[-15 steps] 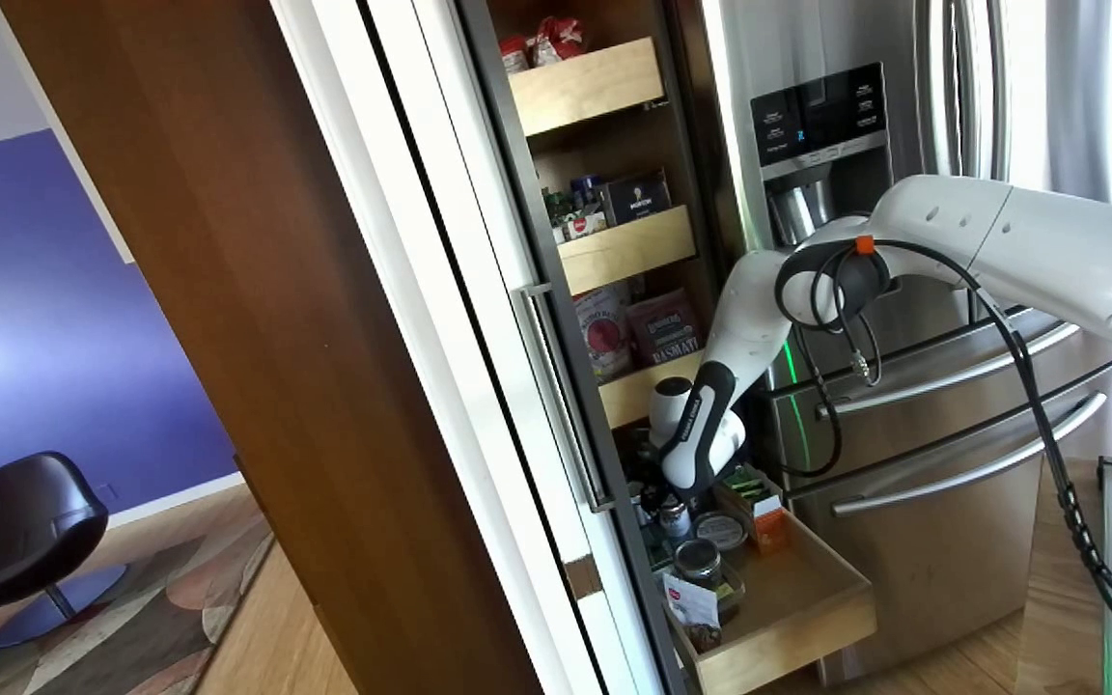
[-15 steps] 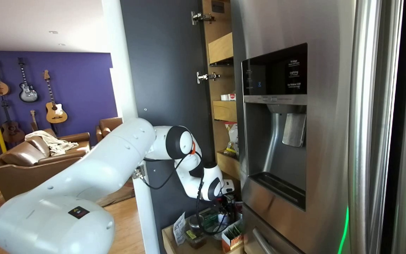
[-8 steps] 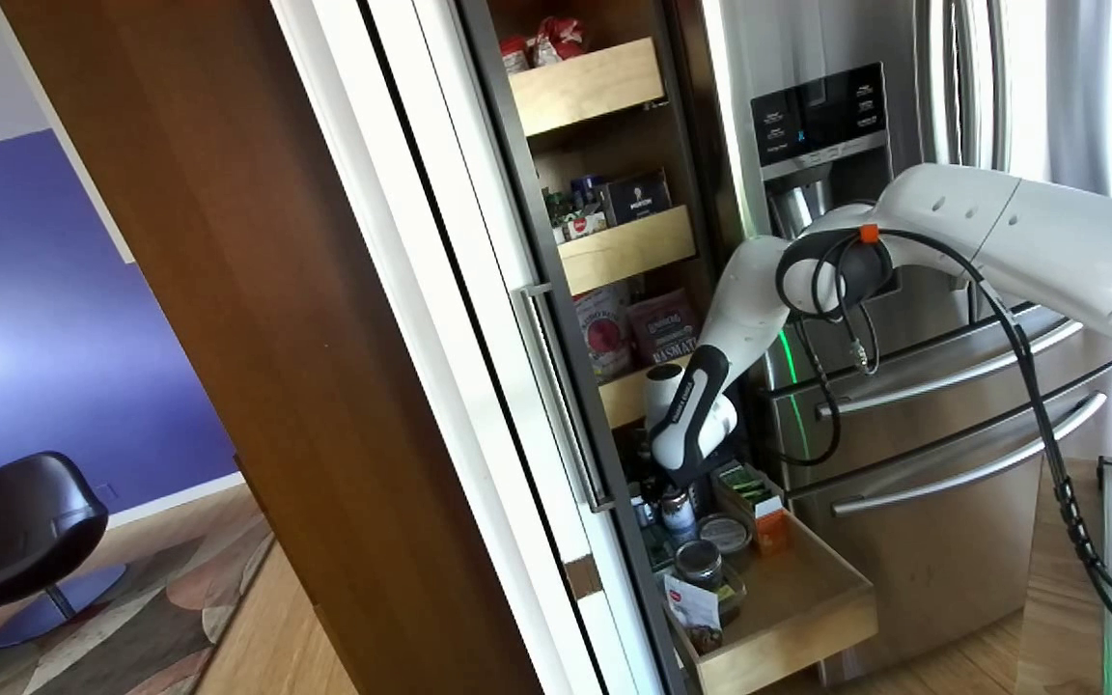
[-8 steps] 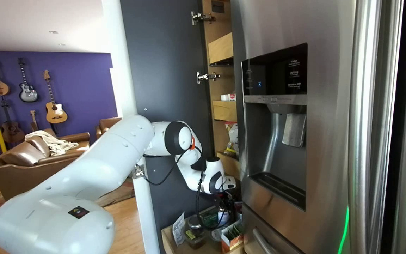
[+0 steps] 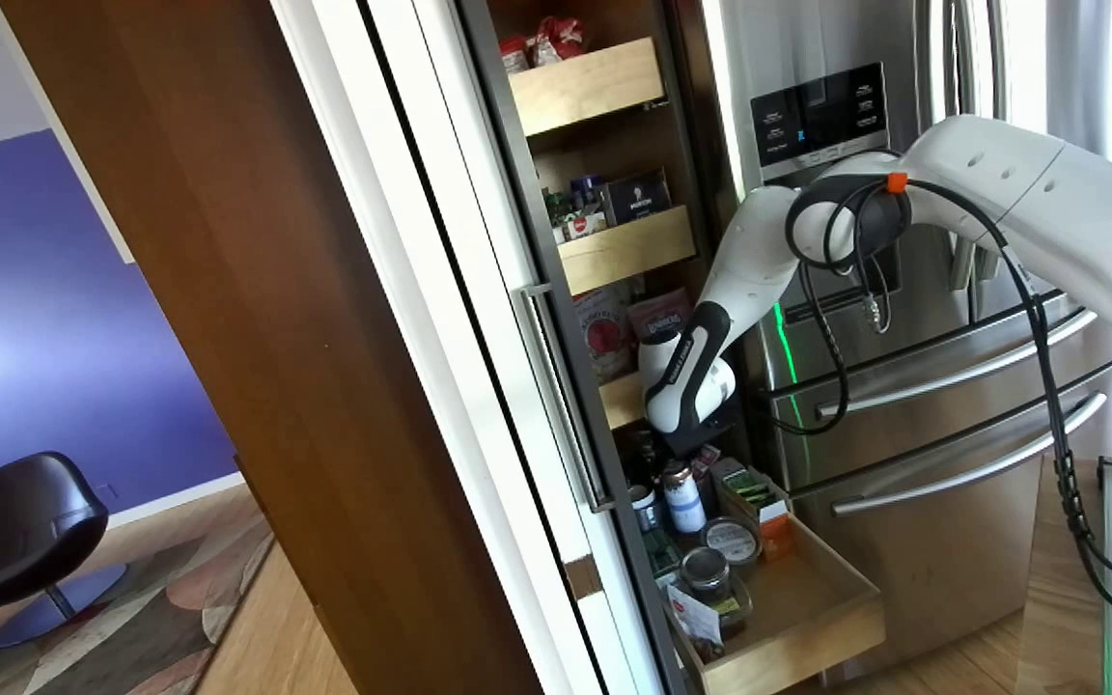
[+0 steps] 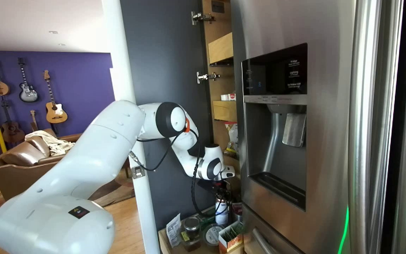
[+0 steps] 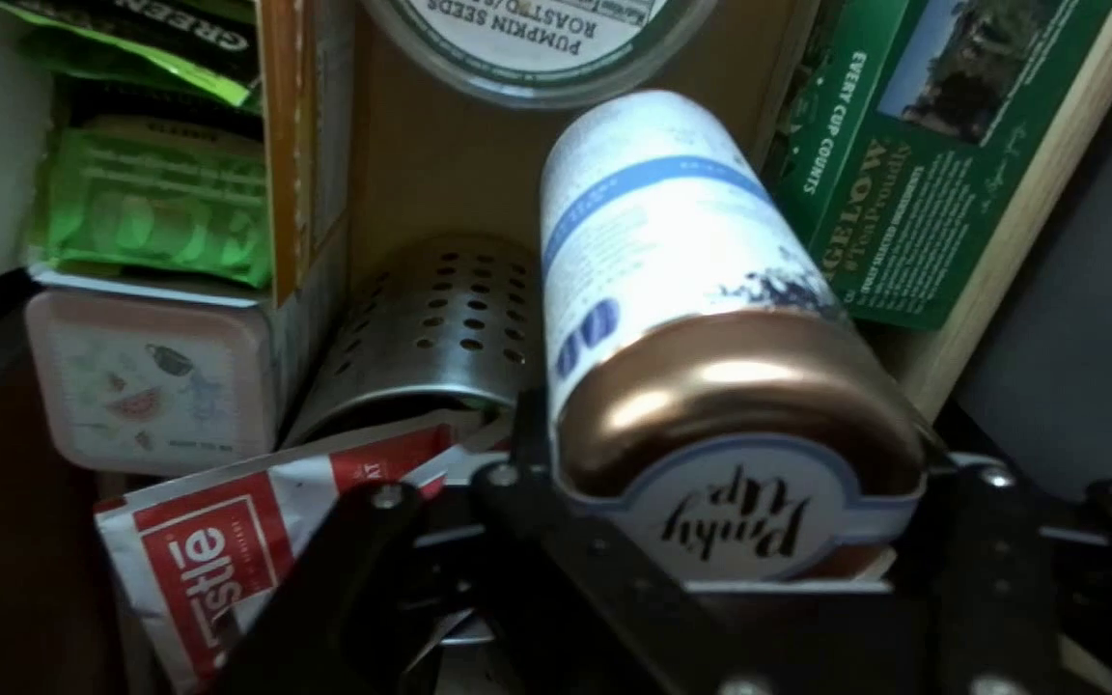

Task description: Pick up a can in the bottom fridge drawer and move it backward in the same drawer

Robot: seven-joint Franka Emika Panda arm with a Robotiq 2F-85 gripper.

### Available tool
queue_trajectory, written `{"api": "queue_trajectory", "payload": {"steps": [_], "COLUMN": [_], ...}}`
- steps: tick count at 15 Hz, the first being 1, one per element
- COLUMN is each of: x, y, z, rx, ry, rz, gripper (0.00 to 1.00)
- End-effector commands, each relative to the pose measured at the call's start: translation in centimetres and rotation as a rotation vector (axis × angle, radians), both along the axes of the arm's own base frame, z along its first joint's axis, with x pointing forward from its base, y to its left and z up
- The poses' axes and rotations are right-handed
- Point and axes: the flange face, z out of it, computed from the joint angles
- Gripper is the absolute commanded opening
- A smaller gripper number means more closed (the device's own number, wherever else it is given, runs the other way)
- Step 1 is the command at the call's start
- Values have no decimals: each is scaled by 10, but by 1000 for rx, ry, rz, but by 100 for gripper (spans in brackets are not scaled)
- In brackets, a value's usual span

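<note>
The can, white with a blue band and a copper top, stands tilted in the wrist view point(image 7: 672, 222) and shows in both exterior views point(image 5: 683, 500) point(image 6: 221, 213). My gripper point(image 7: 735, 463) is shut on its top end, with black fingers along both sides. In the exterior views the gripper point(image 5: 683, 452) point(image 6: 223, 193) is partly hidden in shadow and behind the cable. The can looks raised; I cannot tell whether its bottom touches the floor of the bottom drawer point(image 5: 792, 645). That light-wood drawer is pulled out, and its side rim point(image 7: 1029, 222) shows in the wrist view.
Around the can are a pumpkin seeds tub point(image 7: 537, 43), a green tea box point(image 7: 942, 154), a perforated metal cylinder point(image 7: 440, 309), a red-white packet point(image 7: 208, 560) and a box of green packets point(image 7: 151, 203). An upper drawer point(image 5: 622, 400) and cabinet door point(image 6: 174, 70) are close to the arm.
My arm and gripper have moved up, and the can has come up with them, showing more of its body. The drawer with its contents has shifted slightly outward.
</note>
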Motion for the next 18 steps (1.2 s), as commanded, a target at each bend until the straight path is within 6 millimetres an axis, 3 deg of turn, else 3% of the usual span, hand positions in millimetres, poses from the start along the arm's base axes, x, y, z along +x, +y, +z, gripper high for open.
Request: {"api": "queue_trajectory", "payload": {"steps": [1, 10, 18], "x": [-40, -67, -158], "y": [-2, -2, 13], "z": [28, 51, 68], "rx": [2, 22, 58], "ry": [38, -25, 168], "rz": [-23, -22, -25], "gripper": [49, 49, 49]}}
